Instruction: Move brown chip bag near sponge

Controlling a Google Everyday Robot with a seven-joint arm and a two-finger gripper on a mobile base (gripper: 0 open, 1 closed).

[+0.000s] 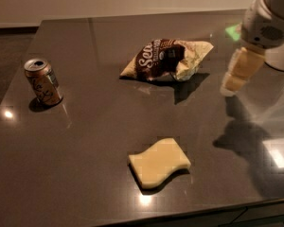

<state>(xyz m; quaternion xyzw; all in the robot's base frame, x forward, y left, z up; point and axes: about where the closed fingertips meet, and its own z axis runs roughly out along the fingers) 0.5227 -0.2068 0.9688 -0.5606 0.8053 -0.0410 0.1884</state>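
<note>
The brown chip bag (166, 59) lies crinkled on the dark table, towards the back centre, its white script facing up. The pale yellow sponge (159, 162) lies flat near the front edge, well apart from the bag. My gripper (238, 74) hangs from the white arm at the right, above the table, a short way right of the bag and not touching it. It holds nothing that I can see.
A tan soda can (43, 82) stands upright at the left. The dark glossy table (94, 126) ends at a front edge close below the sponge. A white object (281, 56) sits at the far right edge.
</note>
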